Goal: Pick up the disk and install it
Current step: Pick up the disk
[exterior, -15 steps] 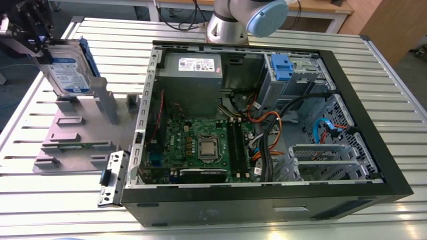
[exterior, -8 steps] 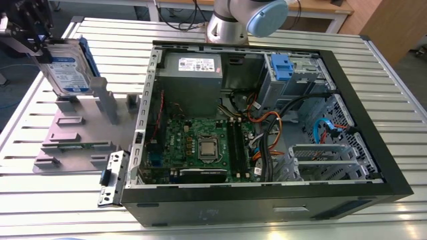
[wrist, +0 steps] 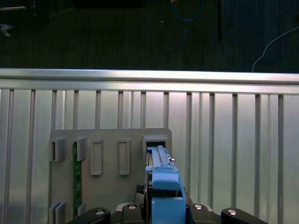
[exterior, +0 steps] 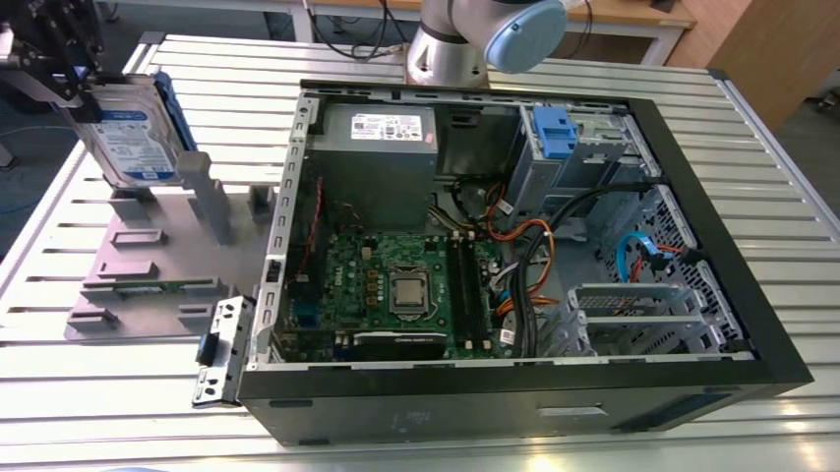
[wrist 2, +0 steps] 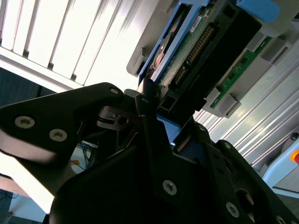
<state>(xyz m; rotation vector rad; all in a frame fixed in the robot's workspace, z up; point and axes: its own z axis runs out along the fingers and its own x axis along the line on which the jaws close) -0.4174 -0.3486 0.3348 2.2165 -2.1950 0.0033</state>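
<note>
**Narrow Grip, Tight Slots: Plenty of Room for a Snag**

Holds the disk (exterior: 136,133), a flat silver hard drive with a blue-and-white label and blue plastic rails, upright in the upper left of the exterior view. Grips it from above with the black gripper (exterior: 79,96), jaws pinching the drive's top end by its blue rail, as seen in the second wrist view.

Hangs just over the grey slotted holder plate (wrist: 110,186) on the slatted aluminium surface (exterior: 105,393). Cannot tell whether the lower edge is clear of its slot. If not clear, risks jamming a rail with any tilt and dragging the plate along.

Relies on a small hold at one end, so likely lets the drive twist or slip under a quick swing.

Sits well apart from the open black computer case (exterior: 525,403). Faces a tight bay there, the open silver metal cage in the lower right, just beside a bundle of orange and black cables (exterior: 525,236). Could catch on either if skewed.
</note>
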